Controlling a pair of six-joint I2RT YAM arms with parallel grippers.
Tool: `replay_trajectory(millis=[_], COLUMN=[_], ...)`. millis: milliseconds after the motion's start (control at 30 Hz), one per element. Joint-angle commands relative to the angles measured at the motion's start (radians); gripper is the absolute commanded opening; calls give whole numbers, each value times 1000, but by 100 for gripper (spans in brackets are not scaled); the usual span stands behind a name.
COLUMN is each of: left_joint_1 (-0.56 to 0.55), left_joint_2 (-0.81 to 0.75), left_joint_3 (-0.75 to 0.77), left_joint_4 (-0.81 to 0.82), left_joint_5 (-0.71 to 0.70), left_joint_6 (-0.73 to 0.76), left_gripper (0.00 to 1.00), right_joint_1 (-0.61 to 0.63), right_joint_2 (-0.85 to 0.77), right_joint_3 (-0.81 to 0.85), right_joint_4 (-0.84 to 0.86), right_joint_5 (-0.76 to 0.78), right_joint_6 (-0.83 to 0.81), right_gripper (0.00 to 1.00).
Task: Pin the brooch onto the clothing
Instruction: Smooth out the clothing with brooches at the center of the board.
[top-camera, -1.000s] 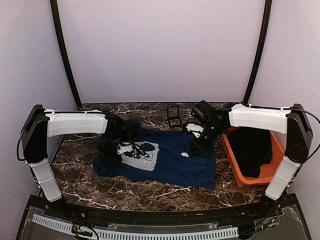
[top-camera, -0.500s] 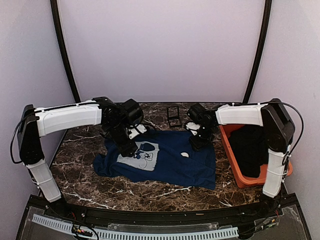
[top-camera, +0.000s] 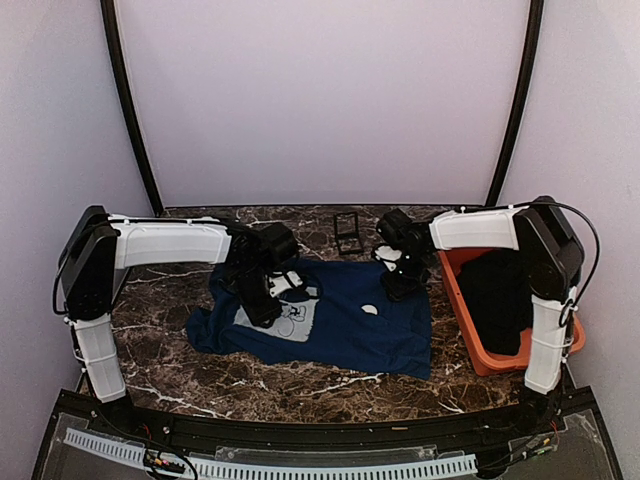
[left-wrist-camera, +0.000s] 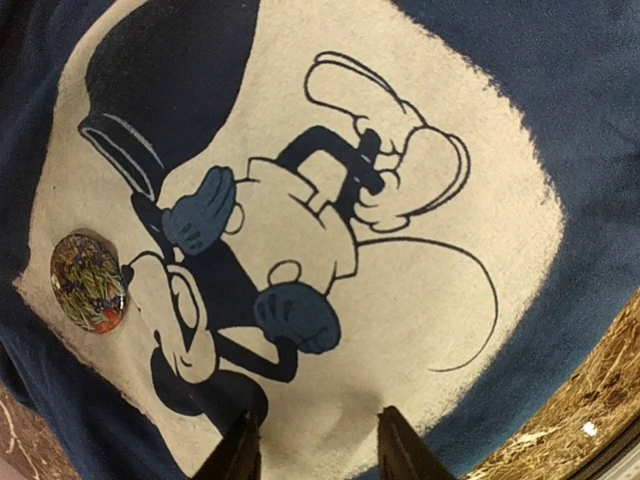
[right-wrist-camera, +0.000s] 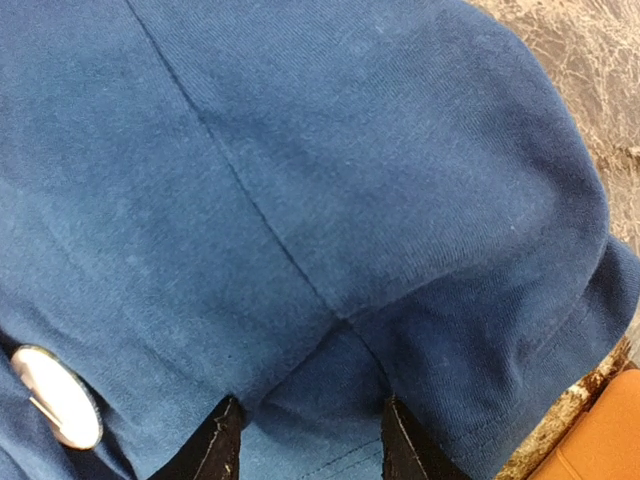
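Currently your left gripper (left-wrist-camera: 318, 455) hangs over the pale chest print (left-wrist-camera: 400, 300) of the clothing (left-wrist-camera: 560, 90), its fingers a modest way apart with nothing between them. One face-up brooch (left-wrist-camera: 88, 282) lies at the print's edge, off to the side of those fingers. Your right gripper (right-wrist-camera: 310, 445) sits low at a sleeve, likewise parted, with blue cloth showing in the gap. A white-backed brooch (right-wrist-camera: 55, 396) lies on the clothing just beside it.
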Motion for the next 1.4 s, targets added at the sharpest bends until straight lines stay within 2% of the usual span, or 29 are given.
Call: replay_trajectory(millis=[0, 100, 167, 200, 367, 567, 900, 967, 1033, 1267, 1367], left_joint_1=[-3, -4, -4, -4, -3, 24, 58, 60, 61, 60, 60], left_joint_2=[15, 20, 19, 9, -55, -70, -3, 4, 8, 2, -19], left_joint_3=[-23, -24, -19, -20, -32, -45, -85, -87, -84, -82, -119], left_joint_4=[3, -3, -9, -6, 45, 52, 50, 48, 46, -11, -30], left_joint_5=[4, -23, -39, -43, -81, -84, 33, 31, 35, 61, 61], left_joint_6=[9, 7, 5, 4, 0, -12, -17, -17, -16, -9, -6], left_gripper=[36, 36, 40, 46, 54, 52, 47, 44, 38, 2, 1], right_joint_1=[-12, -14, -14, -14, -16, -17, -17, -19, -18, -33, -50], right_joint_2=[29, 37, 39, 39, 39, 38, 32, 32, 31, 49, 59], right_joint_3=[30, 36, 36, 34, 25, 24, 8, 5, 3, 18, 29], right_joint_4=[15, 16, 16, 16, 18, 22, 28, 31, 32, 33, 28], right_joint_5=[13, 9, 7, 8, 5, -1, 2, 2, 2, 14, 18], right_joint_6=[-6, -10, -13, -14, -19, -21, -24, -22, -21, -25, -24], right_gripper=[46, 46, 46, 46, 46, 46, 46, 46, 47, 46, 46])
